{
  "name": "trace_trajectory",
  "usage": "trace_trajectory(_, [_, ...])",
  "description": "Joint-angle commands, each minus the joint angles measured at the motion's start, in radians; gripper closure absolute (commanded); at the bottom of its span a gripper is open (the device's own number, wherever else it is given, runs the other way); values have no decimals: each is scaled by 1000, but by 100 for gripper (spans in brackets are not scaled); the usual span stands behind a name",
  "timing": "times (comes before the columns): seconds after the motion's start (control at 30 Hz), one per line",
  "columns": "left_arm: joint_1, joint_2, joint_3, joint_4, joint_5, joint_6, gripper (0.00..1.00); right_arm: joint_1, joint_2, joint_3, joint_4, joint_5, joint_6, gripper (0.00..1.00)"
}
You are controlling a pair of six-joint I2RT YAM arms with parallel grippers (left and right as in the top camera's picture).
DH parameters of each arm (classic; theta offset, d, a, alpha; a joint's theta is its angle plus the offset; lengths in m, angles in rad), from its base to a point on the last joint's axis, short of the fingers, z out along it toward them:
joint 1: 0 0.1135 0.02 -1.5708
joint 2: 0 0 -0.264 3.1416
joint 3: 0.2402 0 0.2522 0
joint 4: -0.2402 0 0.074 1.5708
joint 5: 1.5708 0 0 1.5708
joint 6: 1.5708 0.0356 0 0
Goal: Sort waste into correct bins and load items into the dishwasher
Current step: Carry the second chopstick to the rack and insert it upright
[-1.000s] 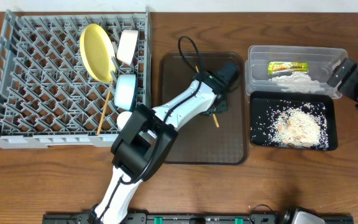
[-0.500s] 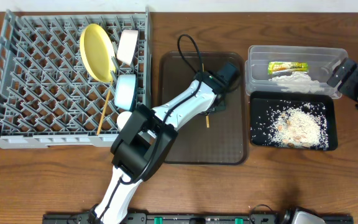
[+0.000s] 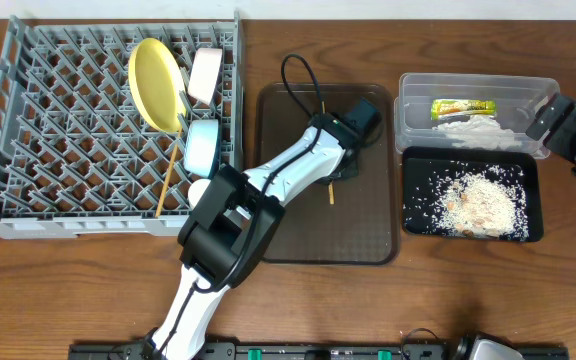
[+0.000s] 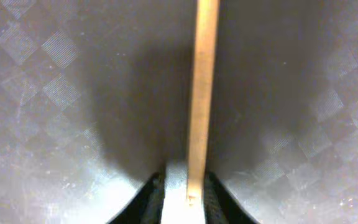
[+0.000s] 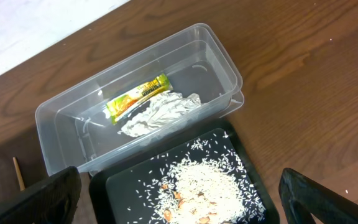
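Wooden table (image 3: 468,290) with grey dish rack (image 3: 68,150), brown tray (image 3: 358,235), clear tub (image 3: 413,118), black tray (image 3: 415,205).

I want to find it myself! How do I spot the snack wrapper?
Find the clear tub right of the brown tray. Two things lie inside. The wrapper is the flat green-and-yellow strip, not the crumpled white tissue.
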Motion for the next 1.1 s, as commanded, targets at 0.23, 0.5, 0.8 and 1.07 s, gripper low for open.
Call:
trace_trajectory(0.23, [17, 51, 14, -1, 40, 13, 93, -3, -7, 12, -4, 3, 9, 1])
trace_trajectory(0.5, [32, -109, 18, -51, 39, 210, 92, -3, -7, 12, -4, 3, 9, 1])
trace_trajectory(0.8, [150, -414, 18, -273, 12, 436, 93, -3, -7, 12, -4, 3, 9, 1])
trace_trajectory(1.07, [362, -534, 18, -448, -122, 555, 93, -3, -7, 12, -4, 3, 9, 1])
